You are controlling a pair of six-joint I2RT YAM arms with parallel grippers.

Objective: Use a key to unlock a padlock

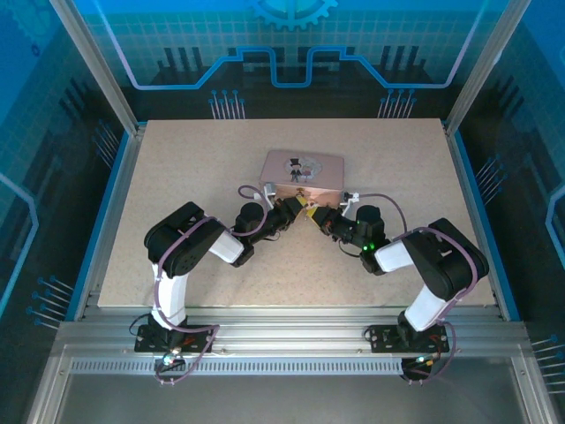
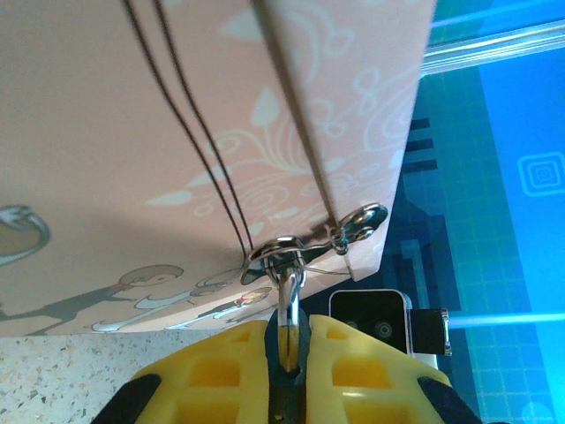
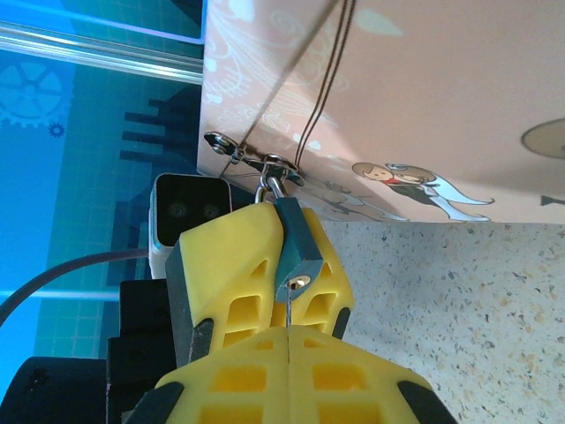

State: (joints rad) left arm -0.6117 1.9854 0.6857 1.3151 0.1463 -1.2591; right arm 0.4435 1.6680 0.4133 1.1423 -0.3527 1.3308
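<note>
The teal-blue padlock hangs by its silver shackle from the clasp on the front of the pink tin. My left gripper is shut on the padlock body, with one yellow finger on each side. My right gripper is shut on the key, a thin dark sliver. The key's tip meets the brass keyhole on the padlock's underside. How deep it sits I cannot tell. From above, the left gripper and right gripper meet just in front of the tin.
The tin lies on a speckled tabletop. Thin dark cords run across its front. Blue enclosure walls stand behind the table, with metal rails along the near edge.
</note>
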